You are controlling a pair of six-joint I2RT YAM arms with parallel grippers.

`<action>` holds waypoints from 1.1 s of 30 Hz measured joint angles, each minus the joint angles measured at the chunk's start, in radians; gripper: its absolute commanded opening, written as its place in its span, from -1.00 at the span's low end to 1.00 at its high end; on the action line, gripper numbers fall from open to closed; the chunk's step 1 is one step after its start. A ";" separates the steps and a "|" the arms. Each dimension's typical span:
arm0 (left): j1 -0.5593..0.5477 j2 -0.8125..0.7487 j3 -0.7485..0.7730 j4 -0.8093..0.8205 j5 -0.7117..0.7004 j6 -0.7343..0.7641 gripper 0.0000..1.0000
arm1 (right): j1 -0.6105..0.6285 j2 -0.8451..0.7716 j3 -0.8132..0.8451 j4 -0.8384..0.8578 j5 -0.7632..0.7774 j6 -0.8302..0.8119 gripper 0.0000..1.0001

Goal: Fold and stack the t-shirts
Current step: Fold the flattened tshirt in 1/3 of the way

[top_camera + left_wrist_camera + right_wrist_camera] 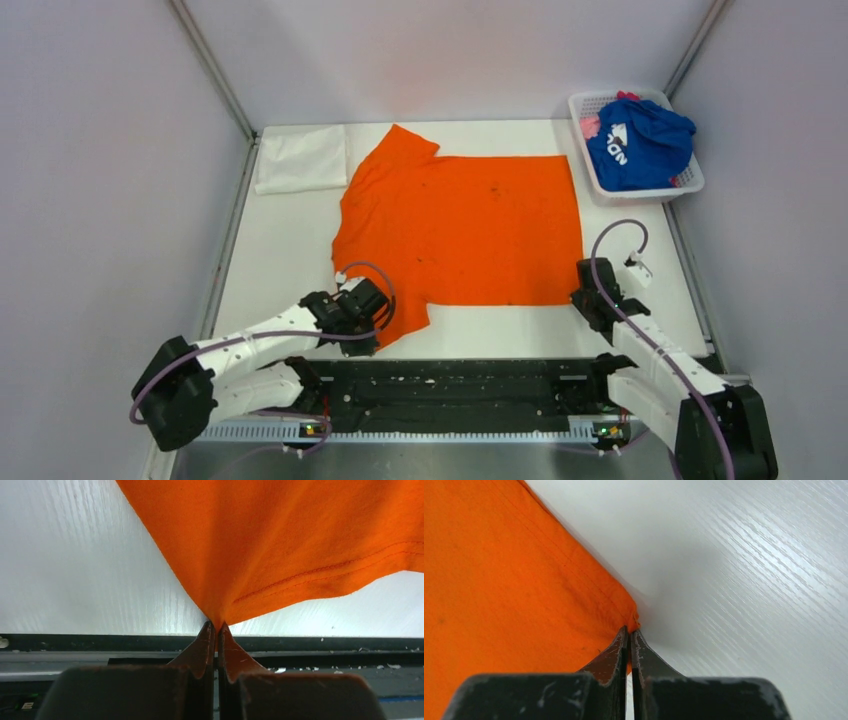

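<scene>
The orange shirt [460, 225] lies flat on the table [285, 250] — the left hand [215, 625] pinches its near sleeve, the right hand [630, 630] pinches its near corner. The blue shirt [640, 145] sits in the basket [690, 186]

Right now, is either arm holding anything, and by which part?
Both hold the plain bright orange cloth t-shirt: the left fingers pinch its near sleeve, the right fingers its near hem corner.

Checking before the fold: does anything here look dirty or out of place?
The orange t-shirt carries small dark specks near its middle; the blue t-shirt spills over its basket rim.
</scene>
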 measured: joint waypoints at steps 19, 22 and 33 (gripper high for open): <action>0.082 0.021 0.151 0.087 0.135 0.095 -1.00 | 0.000 0.021 0.096 -0.162 -0.114 -0.096 -1.00; 0.156 0.074 0.268 0.096 0.141 0.157 -1.00 | 0.000 0.063 0.166 -0.167 -0.122 -0.125 -1.00; 0.362 0.277 0.570 0.140 0.156 0.322 -1.00 | -0.001 0.243 0.418 -0.167 -0.072 -0.205 -1.00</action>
